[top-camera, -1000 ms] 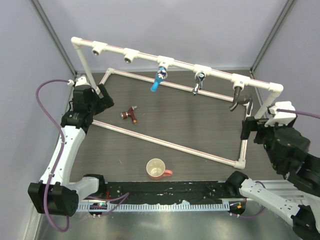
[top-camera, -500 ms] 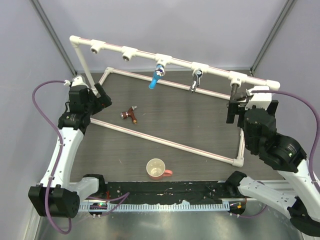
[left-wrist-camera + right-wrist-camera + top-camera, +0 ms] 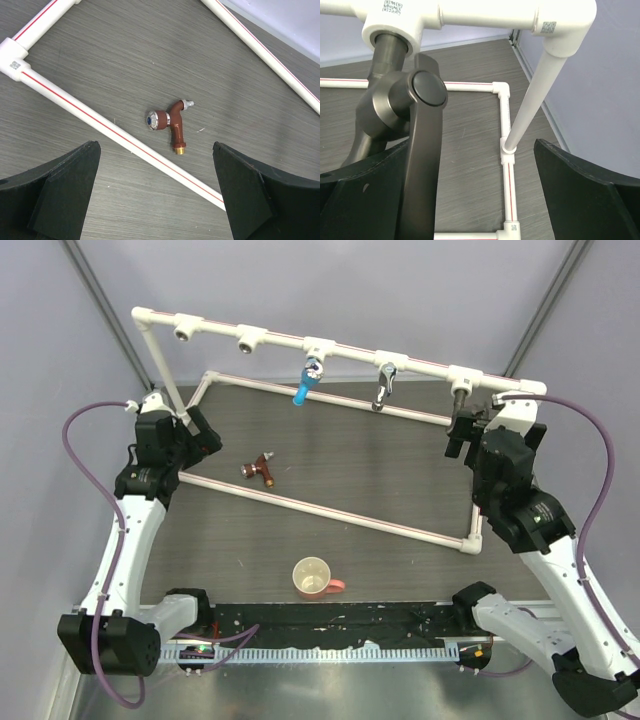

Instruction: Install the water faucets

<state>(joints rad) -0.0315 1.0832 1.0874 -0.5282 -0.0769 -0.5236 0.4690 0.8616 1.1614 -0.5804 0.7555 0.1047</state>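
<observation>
A reddish-brown copper faucet (image 3: 260, 469) lies loose on the dark table inside the white pipe frame (image 3: 330, 512); in the left wrist view this faucet (image 3: 171, 122) rests just beyond a frame pipe. My left gripper (image 3: 198, 433) hovers open to its left, its fingers (image 3: 60, 185) wide apart and empty. On the raised top bar hang a blue faucet (image 3: 308, 380), a chrome faucet (image 3: 384, 388) and a dark faucet (image 3: 459, 400). My right gripper (image 3: 466, 432) is open at the dark faucet (image 3: 390, 107), whose long handle (image 3: 425, 170) stands between the fingers, close to the left one.
Two tee sockets (image 3: 187, 333) (image 3: 250, 340) at the left of the top bar are bare. A cream cup (image 3: 313, 577) with a pink handle stands near the front edge. The frame's right upright (image 3: 535, 95) rises beside my right gripper (image 3: 470, 175). Grey walls close in left and right.
My right arm has swung forward and left until its open fingers straddle the dark faucet's handle. The pipe frame has shifted slightly left. The left arm has barely moved.
</observation>
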